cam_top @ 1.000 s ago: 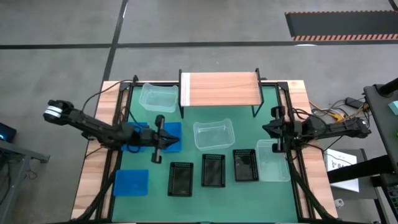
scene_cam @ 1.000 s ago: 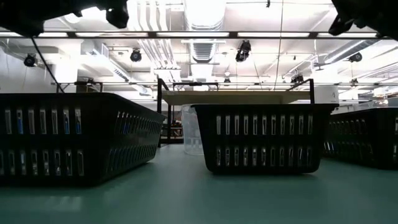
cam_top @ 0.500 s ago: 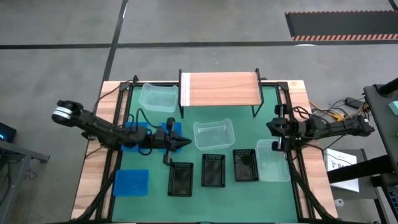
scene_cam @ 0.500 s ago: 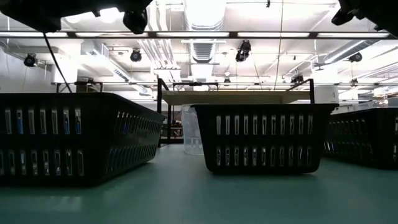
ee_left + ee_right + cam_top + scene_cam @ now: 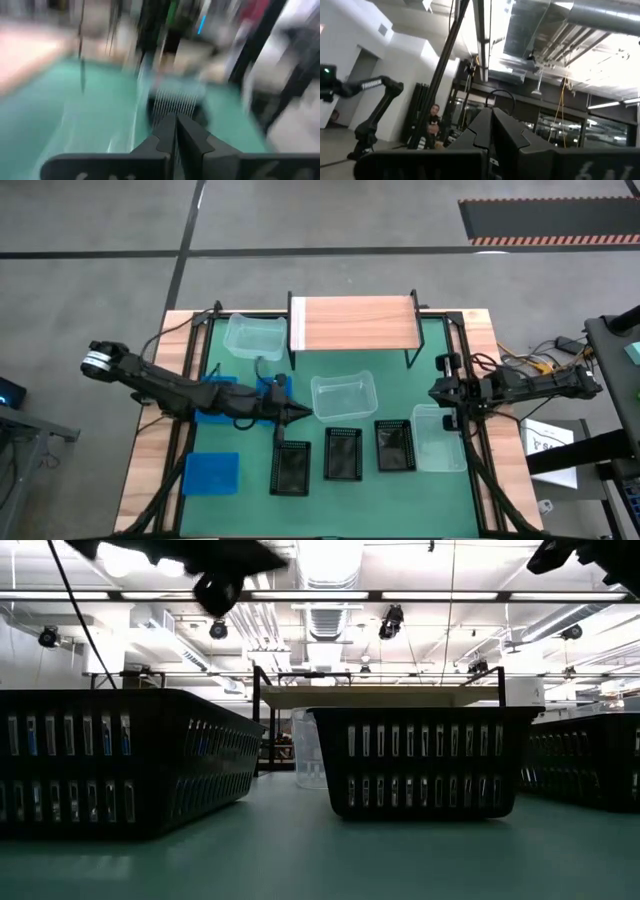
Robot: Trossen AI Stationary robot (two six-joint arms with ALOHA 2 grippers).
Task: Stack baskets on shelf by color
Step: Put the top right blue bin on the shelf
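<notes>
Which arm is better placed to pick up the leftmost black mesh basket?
Left. The left gripper, fingers shut, hovers just above the leftmost black mesh basket. The right gripper sits at the table's right edge, beside a clear plastic bin.

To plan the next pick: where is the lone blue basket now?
In the high view, the blue basket lies at the table's front left, left of the black basket.

Blue solid bins (image 5: 211, 473); black perforated bins (image 5: 342, 454); clear see-through bins (image 5: 342, 396). Light wood-grain shelf top (image 5: 352, 323) on black legs. Green table surface (image 5: 330, 495), wooden border.
</notes>
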